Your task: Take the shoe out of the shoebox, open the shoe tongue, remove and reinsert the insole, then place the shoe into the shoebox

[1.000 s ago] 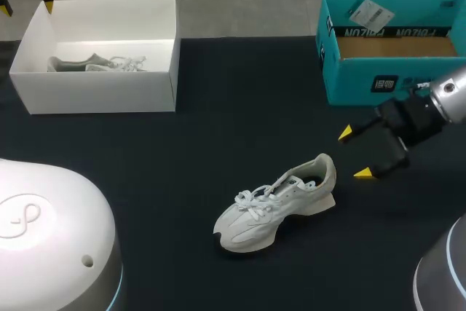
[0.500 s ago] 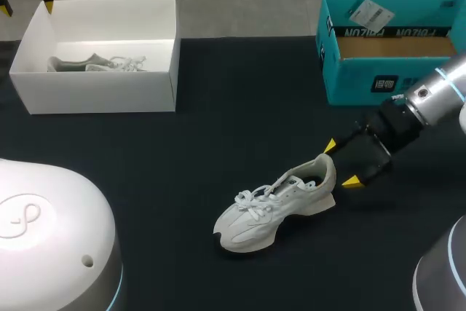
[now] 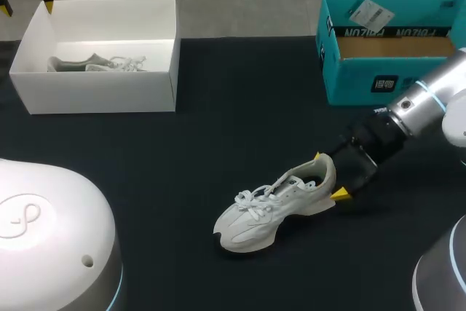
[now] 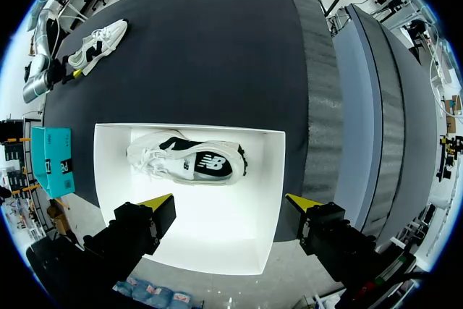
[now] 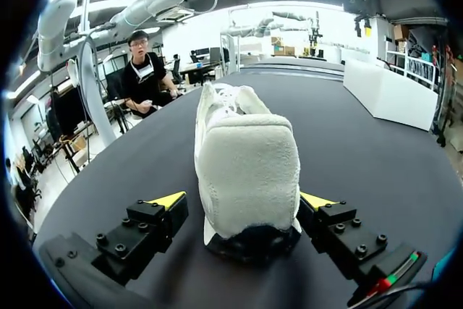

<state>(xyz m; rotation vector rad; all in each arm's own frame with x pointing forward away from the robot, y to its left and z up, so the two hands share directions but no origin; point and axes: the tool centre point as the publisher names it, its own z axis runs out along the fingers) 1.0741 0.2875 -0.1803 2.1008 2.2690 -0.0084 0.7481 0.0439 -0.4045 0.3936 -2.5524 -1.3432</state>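
Observation:
A white sneaker (image 3: 280,202) lies on the black table, toe to the front left, heel to the right. My right gripper (image 3: 329,175) is open at the heel, one yellow tip on each side. In the right wrist view the heel (image 5: 246,157) stands between the spread fingers of that gripper (image 5: 243,200), with a gap on at least one side. A white shoebox (image 3: 156,34) at the back left holds a second sneaker (image 3: 98,63). My left gripper (image 3: 28,6) hangs open above the box's far left corner; its wrist view looks down over its open gripper (image 4: 230,204) at that sneaker (image 4: 188,164).
A teal cardboard box (image 3: 393,81) stands open at the back right, just behind my right arm. The white dome of the left arm's base (image 3: 51,238) fills the front left corner, and the right base (image 3: 440,274) the front right corner.
My right gripper has moved left and down to the sneaker's heel, and its open fingers now straddle it. The left arm and the sneaker have not moved.

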